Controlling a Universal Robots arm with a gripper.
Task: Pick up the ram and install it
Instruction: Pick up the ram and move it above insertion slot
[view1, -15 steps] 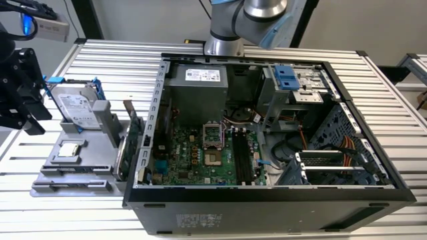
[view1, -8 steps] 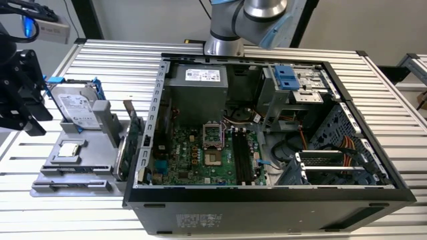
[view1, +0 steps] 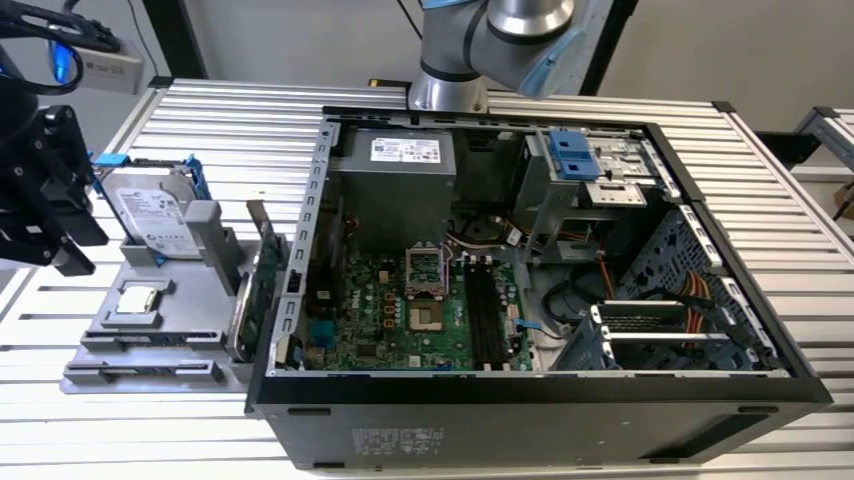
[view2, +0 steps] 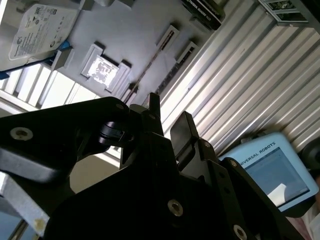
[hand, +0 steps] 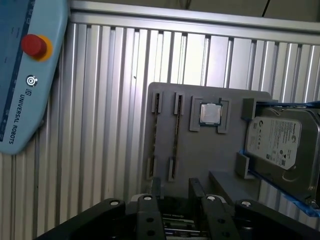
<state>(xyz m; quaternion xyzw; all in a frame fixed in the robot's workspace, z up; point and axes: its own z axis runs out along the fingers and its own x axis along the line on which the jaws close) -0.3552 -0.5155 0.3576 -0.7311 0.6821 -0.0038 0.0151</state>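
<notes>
The ram (hand: 175, 135) stands on edge in a slot of the grey holder plate (hand: 200, 155) and shows as a thin dark strip; in the second wrist view the ram (view2: 147, 70) is a thin slanted line. My gripper (hand: 176, 191) hovers above the holder's near edge, open, with nothing between its black fingers (hand: 157, 187). The second wrist view also shows the gripper (view2: 169, 116) with a gap between its fingertips. At the exterior view's left, the gripper (view1: 67, 255) hangs beside the holder plate (view1: 147, 335), apart from it.
The holder also carries a hard drive (hand: 280, 142), a square silver processor (hand: 210, 114) and cards standing on edge (view1: 262, 265). The open computer case (view1: 534, 400) lies in the middle, with black memory slots (view1: 483, 320) on its motherboard. A blue teach pendant (hand: 25, 75) lies on the slatted table.
</notes>
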